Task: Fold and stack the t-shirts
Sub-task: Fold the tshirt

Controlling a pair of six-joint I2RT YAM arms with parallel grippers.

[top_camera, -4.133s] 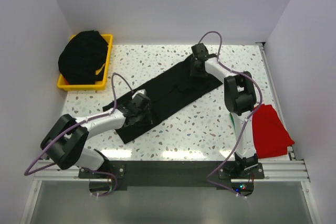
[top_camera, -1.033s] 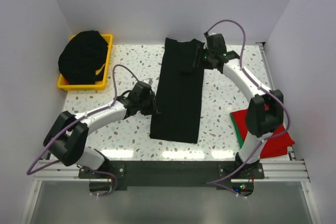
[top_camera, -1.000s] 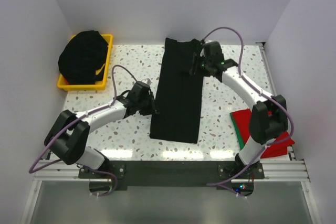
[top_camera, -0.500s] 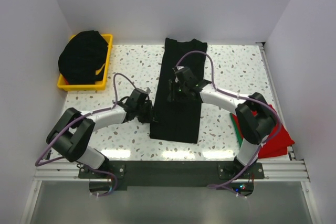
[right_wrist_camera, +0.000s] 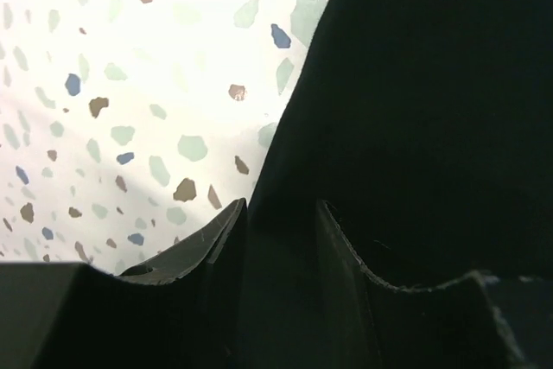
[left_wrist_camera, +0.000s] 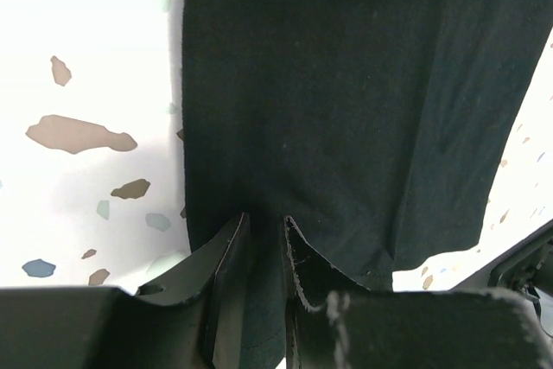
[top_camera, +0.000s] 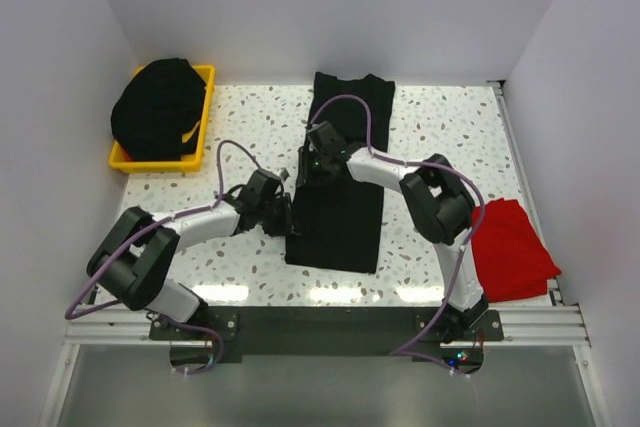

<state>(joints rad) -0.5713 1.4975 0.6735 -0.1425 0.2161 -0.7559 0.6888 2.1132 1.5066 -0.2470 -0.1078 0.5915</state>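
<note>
Lying nearest: red t-shirt (top_camera: 512, 249), loose at the table's (top_camera: 440, 122) near right edge, close beside the right arm, apparently set aside for its turn.
Left claw (left_wrist_camera: 263, 224): jaws narrow, closed onto the near left edge of the black t-shirt (top_camera: 340, 232), low against the table, probably to lift that long side.
Black t-shirt, lie: a long narrow strip running near to far mid-table, its sides seemingly folded in.
Right claw (right_wrist_camera: 281, 213): jaws partly apart astride the same left edge, further up; whether it grips, I cannot tell.
Yellow bin (top_camera: 208, 97): far left, heaped with black cloth (top_camera: 160, 107).
Hidden: the strip's layers are unreadable, black on black; how many shirts are in the heap is unclear.
</note>
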